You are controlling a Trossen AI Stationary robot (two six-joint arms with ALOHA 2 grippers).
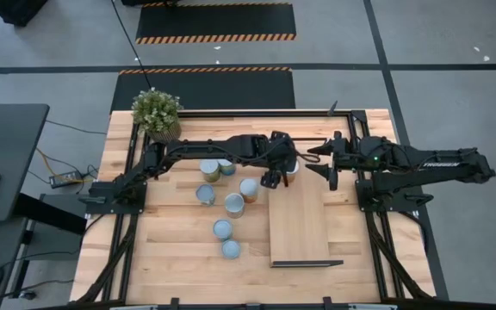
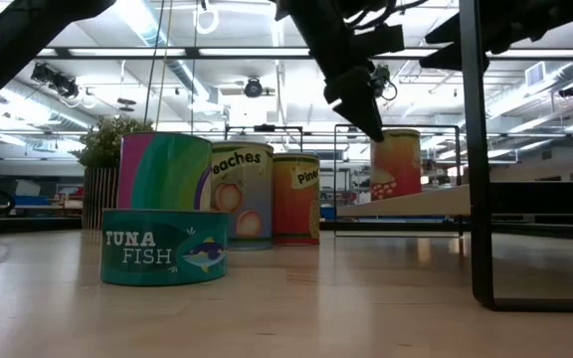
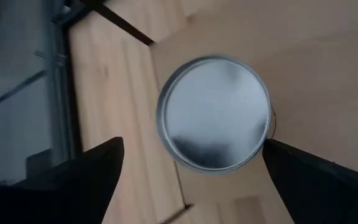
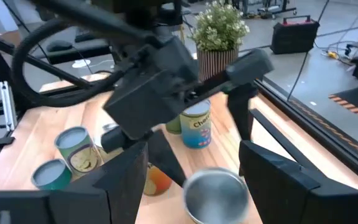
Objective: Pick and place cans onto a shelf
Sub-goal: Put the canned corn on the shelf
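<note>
Left gripper (image 3: 191, 165) hangs w/ fingers spread wide either side of a silver-topped can (image 3: 214, 113) standing upright at the far end of the shelf (image 1: 299, 226), so lift straight up w/o clipping its rim, while right gripper (image 1: 332, 161), fingers partly open and holding nothing, waits nearby.

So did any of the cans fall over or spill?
No. The can on the shelf stands upright between the left gripper's open fingers, and the seven cans on the table are upright too. Nothing stands out.
</note>
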